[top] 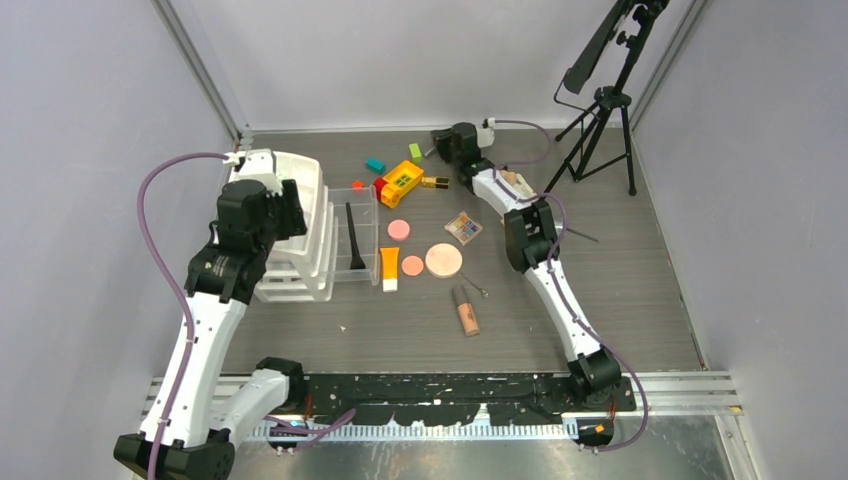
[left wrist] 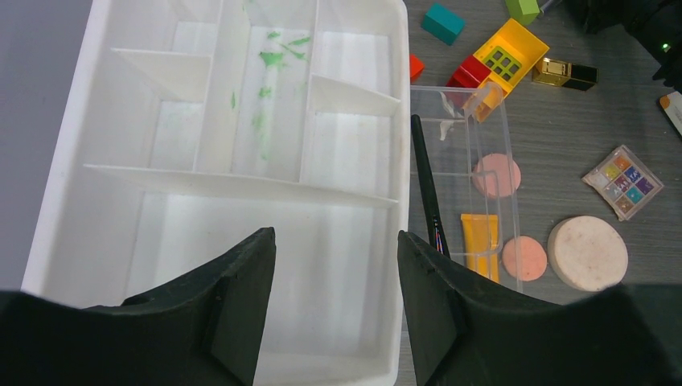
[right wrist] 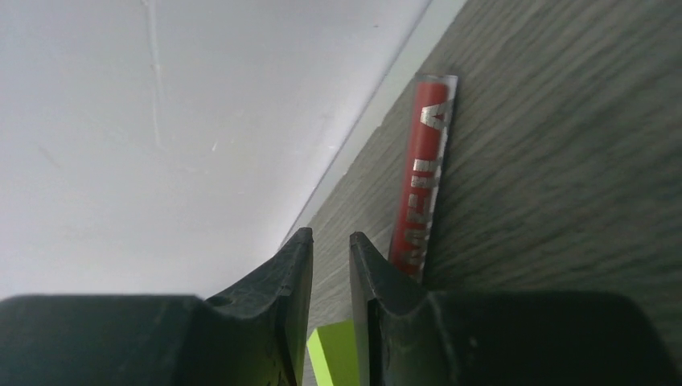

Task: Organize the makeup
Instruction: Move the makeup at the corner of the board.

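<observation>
My left gripper (left wrist: 334, 233) hangs open over the white divided tray (left wrist: 241, 233), with nothing between its fingers. A black brush (left wrist: 425, 177) stands in the clear box (top: 352, 235) beside the tray. On the table lie an orange tube (top: 389, 268), two pink compacts (top: 399, 229), a peach compact (top: 444, 260), an eyeshadow palette (top: 463, 228), a beige tube (top: 466, 312) and a gold-black lipstick (top: 435, 182). My right gripper (right wrist: 326, 233) is at the back wall, its jaws narrowly open and holding nothing. A red makeup tube lies just right of its fingers.
A green block (right wrist: 334, 354) lies under the right fingers. A yellow-and-red toy brick (top: 400, 182), a teal block (top: 375, 165) and a small red block (top: 357, 184) sit behind the clear box. A tripod (top: 600, 110) stands at the back right.
</observation>
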Robot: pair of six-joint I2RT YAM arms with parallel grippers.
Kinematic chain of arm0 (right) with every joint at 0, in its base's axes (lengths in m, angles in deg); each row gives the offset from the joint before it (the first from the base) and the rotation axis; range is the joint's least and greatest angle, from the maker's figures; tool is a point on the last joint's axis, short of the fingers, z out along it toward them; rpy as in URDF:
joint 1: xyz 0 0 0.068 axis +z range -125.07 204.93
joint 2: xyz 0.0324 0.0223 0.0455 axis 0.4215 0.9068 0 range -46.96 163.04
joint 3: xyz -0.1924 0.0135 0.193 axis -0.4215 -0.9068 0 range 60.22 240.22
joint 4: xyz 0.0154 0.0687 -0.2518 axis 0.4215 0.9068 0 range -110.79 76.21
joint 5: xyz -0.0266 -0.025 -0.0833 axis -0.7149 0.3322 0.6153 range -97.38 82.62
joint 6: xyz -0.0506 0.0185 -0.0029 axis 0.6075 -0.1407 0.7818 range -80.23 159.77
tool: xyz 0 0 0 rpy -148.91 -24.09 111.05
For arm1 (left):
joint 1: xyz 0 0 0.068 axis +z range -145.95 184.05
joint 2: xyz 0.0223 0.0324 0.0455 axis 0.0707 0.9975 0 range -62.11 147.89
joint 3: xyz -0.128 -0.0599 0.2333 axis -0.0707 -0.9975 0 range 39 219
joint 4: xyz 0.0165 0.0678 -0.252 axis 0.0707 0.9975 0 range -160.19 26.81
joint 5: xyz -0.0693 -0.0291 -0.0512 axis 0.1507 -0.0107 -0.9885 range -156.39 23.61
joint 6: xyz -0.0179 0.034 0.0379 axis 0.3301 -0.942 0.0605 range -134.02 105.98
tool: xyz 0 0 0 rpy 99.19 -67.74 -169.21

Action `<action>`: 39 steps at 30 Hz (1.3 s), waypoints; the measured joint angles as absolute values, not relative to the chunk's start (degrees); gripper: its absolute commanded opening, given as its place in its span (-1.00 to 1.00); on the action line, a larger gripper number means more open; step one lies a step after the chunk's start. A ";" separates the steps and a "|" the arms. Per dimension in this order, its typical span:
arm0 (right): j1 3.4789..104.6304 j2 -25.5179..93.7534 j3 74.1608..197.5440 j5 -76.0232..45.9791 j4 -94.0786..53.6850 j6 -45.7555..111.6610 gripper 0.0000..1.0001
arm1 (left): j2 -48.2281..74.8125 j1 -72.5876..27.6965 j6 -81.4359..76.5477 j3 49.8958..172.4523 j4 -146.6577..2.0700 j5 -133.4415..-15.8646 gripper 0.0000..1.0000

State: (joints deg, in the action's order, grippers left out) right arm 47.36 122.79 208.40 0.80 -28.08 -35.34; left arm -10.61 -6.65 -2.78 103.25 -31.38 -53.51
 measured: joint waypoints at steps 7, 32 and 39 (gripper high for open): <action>47.36 115.77 203.85 5.02 -14.44 -34.05 -0.42 | -10.61 -6.54 -2.78 103.21 -31.38 -53.57 0.18; 46.45 88.60 180.49 15.06 -11.03 -7.89 -0.13 | -10.61 -6.32 -2.78 102.84 -31.41 -53.62 0.19; 43.39 92.12 183.37 19.08 -0.61 -1.53 -0.02 | -10.61 -6.32 -2.78 102.84 -31.41 -54.01 0.20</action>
